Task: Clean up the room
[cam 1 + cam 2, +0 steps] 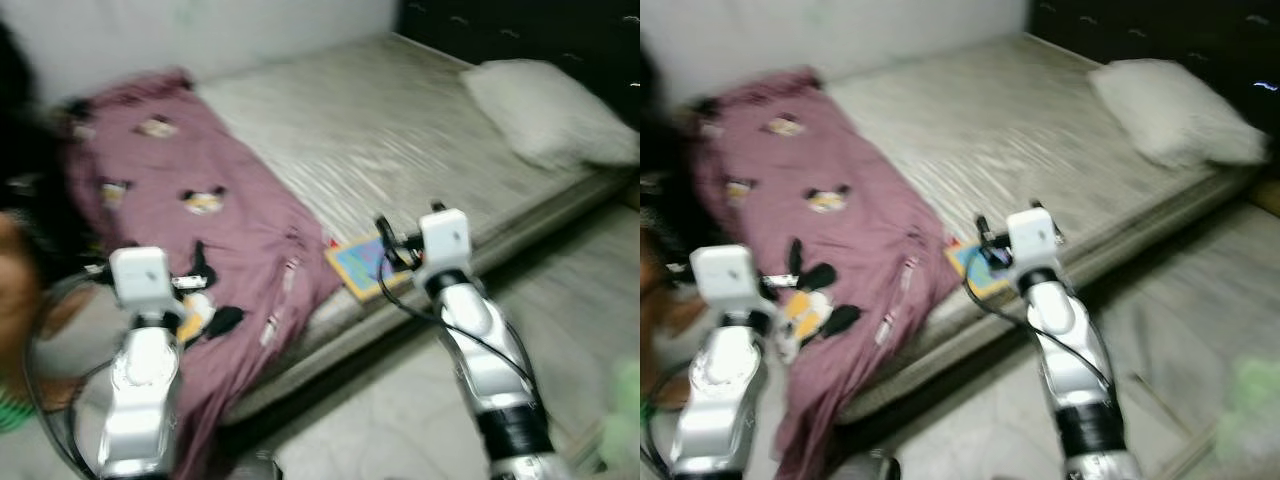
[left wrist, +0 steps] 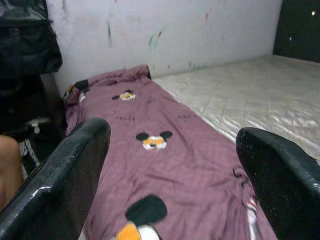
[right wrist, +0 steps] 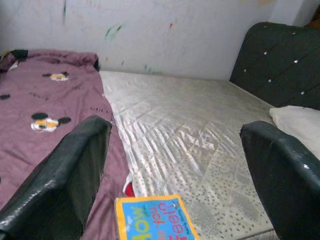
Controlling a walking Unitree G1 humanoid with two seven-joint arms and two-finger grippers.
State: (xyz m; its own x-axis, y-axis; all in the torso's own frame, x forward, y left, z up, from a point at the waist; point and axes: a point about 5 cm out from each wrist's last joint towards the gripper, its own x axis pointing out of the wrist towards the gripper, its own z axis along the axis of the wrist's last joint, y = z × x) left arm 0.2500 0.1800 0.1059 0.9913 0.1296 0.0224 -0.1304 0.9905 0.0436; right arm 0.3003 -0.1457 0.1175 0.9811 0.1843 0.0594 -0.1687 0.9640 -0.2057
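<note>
Both our grippers are raised before a bed with a pale quilted mattress point(image 1: 400, 130), each with fingers spread wide and holding nothing. Our left gripper point(image 2: 175, 165) hangs over a mauve blanket printed with cartoon mouse faces point(image 1: 200, 210), which covers the mattress's left part and spills over its near edge. Our right gripper point(image 3: 175, 165) points at a thin blue and yellow picture book point(image 3: 155, 220) lying at the mattress edge, just beside the blanket. A white pillow point(image 1: 545, 105) rests near the dark tufted headboard point(image 3: 280, 60). Everything in the head views is blurred.
</note>
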